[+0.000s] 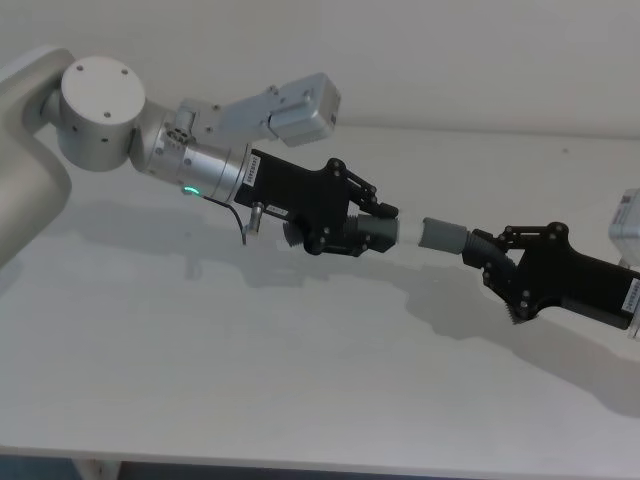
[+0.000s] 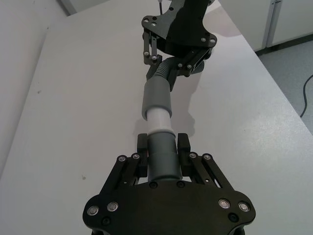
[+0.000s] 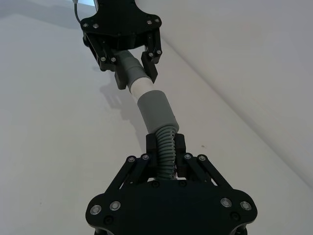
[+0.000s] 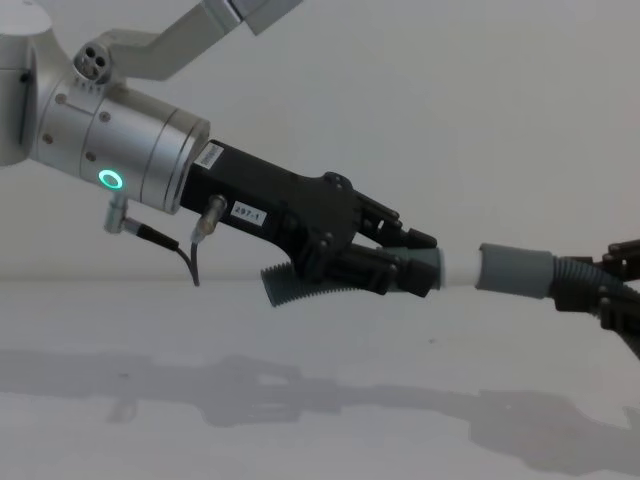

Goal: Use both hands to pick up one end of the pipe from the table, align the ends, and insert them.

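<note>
Both pipe pieces hang in the air above the white table (image 1: pixel 200 350), lined up end to end. My left gripper (image 1: pixel 385 228) (image 2: pixel 162 144) (image 4: pixel 415 265) is shut on the dark cuff (image 2: pixel 161 159) of one piece, whose ribbed tail (image 4: pixel 295 285) sticks out below the fingers. A white tip (image 2: pixel 159 120) (image 4: pixel 458 268) on that cuff meets the mouth of the other piece's grey cuff (image 1: pixel 443 236) (image 3: pixel 155 110) (image 4: pixel 515 270). My right gripper (image 1: pixel 487 258) (image 3: pixel 166 144) is shut on the ribbed body (image 3: pixel 167 152) just behind that grey cuff.
A plain wall rises behind the table. The table's front edge (image 1: pixel 300 462) runs along the bottom of the head view. In the left wrist view, the table's side edge drops to a grey floor (image 2: pixel 293 73) with white cabinets.
</note>
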Tool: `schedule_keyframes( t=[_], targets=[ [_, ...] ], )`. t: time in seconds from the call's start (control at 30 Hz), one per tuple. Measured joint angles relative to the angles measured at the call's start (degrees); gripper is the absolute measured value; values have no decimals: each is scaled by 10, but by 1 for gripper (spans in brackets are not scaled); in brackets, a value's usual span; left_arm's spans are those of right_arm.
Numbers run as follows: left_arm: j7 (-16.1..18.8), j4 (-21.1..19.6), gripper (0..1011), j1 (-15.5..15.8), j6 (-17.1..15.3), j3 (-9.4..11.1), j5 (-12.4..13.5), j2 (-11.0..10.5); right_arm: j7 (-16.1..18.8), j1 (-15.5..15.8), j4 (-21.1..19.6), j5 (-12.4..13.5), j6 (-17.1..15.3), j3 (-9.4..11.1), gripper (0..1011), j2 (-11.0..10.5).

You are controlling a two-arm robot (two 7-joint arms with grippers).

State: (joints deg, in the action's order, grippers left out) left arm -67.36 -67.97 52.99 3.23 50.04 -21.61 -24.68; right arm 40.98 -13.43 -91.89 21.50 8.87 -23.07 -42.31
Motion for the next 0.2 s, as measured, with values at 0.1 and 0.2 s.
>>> schedule_keyframes(
  t=[0.1,0.2],
  targets=[
    [0,0,351,0,0,0,0,0,0,0,0,0,0,0,201,0],
    [0,0,351,0,0,0,0,0,0,0,0,0,0,0,201,0]
  ],
)
